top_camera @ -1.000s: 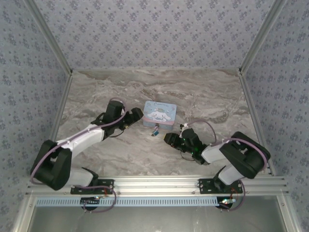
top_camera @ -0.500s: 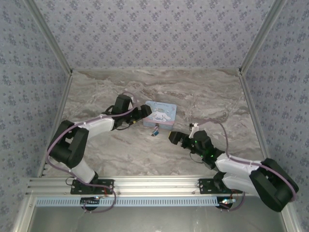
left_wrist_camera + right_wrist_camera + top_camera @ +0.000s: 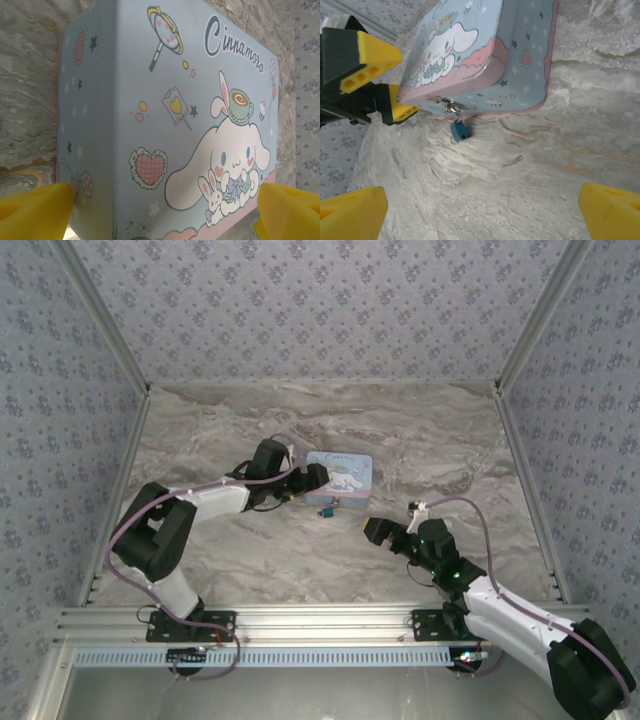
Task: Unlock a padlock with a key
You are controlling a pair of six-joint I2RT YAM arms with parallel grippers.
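Top external: left gripper (image 3: 316, 477) has advanced onto Cinnamoroll tin (image 3: 345, 475), jaws spread wide astride its left end, no clear squeeze. Tin nudged slightly right. Right gripper (image 3: 375, 528) has backed off to the right, jaws sprung wide, empty. Padlock (image 3: 459, 130) hangs from tin's front latch, touching marble table (image 3: 520, 190). Key too small to tell. Likely a reset: tin being steadied, unlocking not yet done.

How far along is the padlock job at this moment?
Done: nothing that shows. The padlock hangs by its shackle from the front clasp of the tin and rests on the marble. In hand: the left gripper has its open jaws either side of the tin's end, seemingly to steady it. The right gripper is open, empty and short of the padlock. Left: turn the key, which I cannot make out clearly, and free the shackle.
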